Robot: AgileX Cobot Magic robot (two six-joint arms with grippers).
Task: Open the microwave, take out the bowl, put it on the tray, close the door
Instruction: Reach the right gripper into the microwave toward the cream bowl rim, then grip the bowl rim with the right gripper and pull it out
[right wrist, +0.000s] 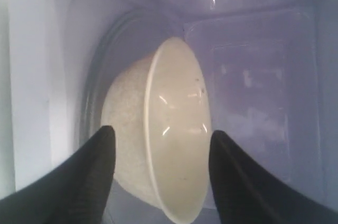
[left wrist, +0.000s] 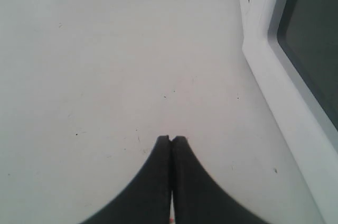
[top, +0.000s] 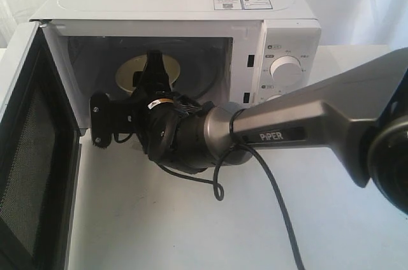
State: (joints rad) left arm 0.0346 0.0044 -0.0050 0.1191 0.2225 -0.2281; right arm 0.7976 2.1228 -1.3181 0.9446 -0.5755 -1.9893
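The white microwave (top: 191,9) stands at the back of the table. Its door (top: 32,174) is swung wide open to the left. Inside the cavity sits the cream bowl (top: 131,72) on the turntable. My right gripper (top: 154,60) reaches into the cavity in front of it. In the right wrist view the right gripper (right wrist: 162,131) is open, and the near rim of the bowl (right wrist: 174,129) lies between its two black fingers. My left gripper (left wrist: 171,138) is shut on nothing, high over the white table beside the door (left wrist: 274,86). The tray is out of view.
Two round knobs (top: 287,69) sit on the microwave's right panel, partly behind my right arm (top: 287,133). A black cable (top: 274,200) hangs from that arm down to the white table (top: 191,232). The open door blocks the left side.
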